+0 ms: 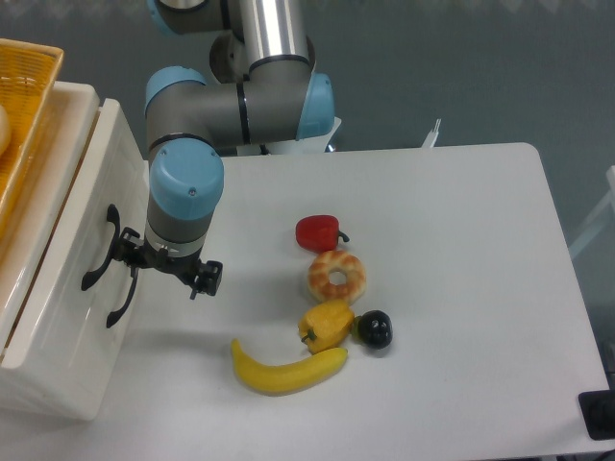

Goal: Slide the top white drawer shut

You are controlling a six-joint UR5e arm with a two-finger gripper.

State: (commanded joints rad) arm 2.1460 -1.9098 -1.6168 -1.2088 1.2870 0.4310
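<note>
The top white drawer [108,173] stands at the left with its front panel pushed in against the white cabinet, and none of its inside shows. Its black arched handle [99,252] sits just left of my gripper [165,266]. The gripper hangs under the blue wrist with its left finger [123,252] at the drawer front beside the handle. Its black fingers stand spread to either side of the wrist, open, with nothing between them. A second white drawer front [72,360] with an identical handle [120,300] lies just below.
A yellow wicker basket [21,115] rests on top of the cabinet. On the table to the right lie a red pepper [319,231], a doughnut [336,276], a yellow pepper [327,324], a black plum [375,329] and a banana [286,370].
</note>
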